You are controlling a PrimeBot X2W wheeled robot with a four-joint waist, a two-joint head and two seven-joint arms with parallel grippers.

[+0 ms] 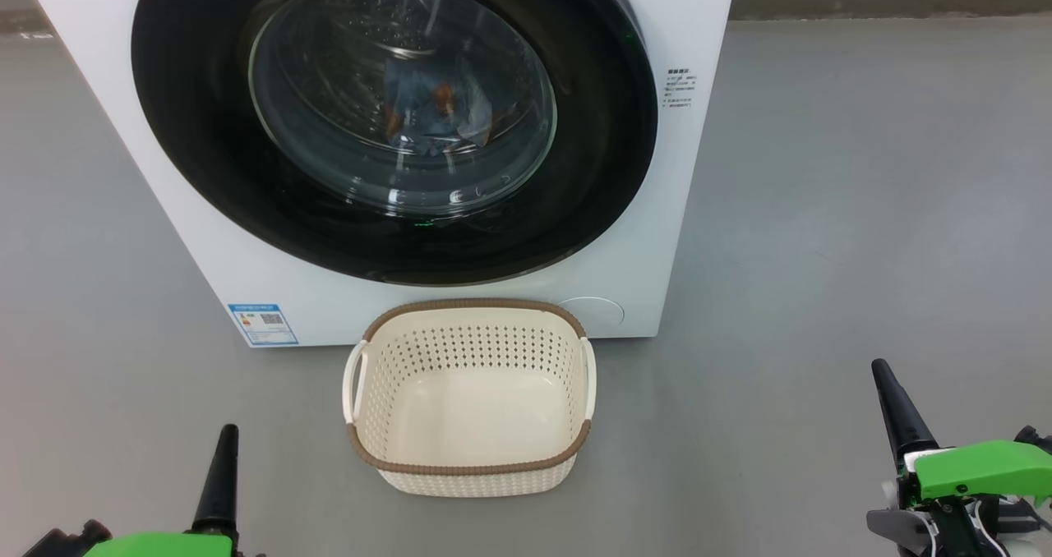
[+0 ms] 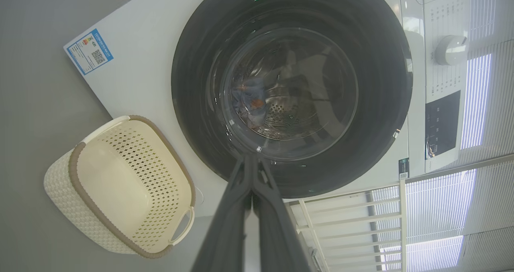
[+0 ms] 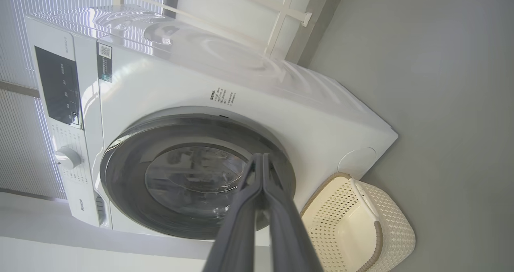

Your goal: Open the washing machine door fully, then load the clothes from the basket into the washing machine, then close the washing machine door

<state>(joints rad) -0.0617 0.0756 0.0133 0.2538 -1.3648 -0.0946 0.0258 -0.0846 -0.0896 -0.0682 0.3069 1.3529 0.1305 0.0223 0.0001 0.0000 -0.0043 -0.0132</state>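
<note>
Low at the left of the head view, the left gripper [image 1: 228, 435] has its two long dark fingers pressed together with nothing between them. Its own wrist view shows the same pair meeting at the tips [image 2: 251, 158] and pointing at the lower rim of the door.

Just right of it, a small blue label [image 1: 263, 324] sits low on the front of the big white boxy front-loading washing machine [image 1: 329, 310]. Above that, the large round door with the wide glossy black rim [image 1: 329, 237] lies flat against the machine front. I see no gap around its edge, though I cannot tell whether the latch has caught.

Behind the bulging glass, the light blue fabric with small orange-brown figures [image 1: 436, 117] lies inside the drum. Below the door and just in front of the machine stands the small cream-white perforated plastic basket with a brown rim band [image 1: 472, 304], with nothing in it.

At the far right, the right gripper [image 1: 883, 372] is also pinched closed and empty, its fingers aimed at the door's right rim in its wrist view [image 3: 261, 156].

By my reading, the loading is done and the door is closed. If any move is left, it would be a confirming push on the rim. The door lies ahead of and above both grippers, and between them. Its centre sits closer to the left gripper's side, so the left arm looks the nearer one, with the basket clear of its path.
</note>
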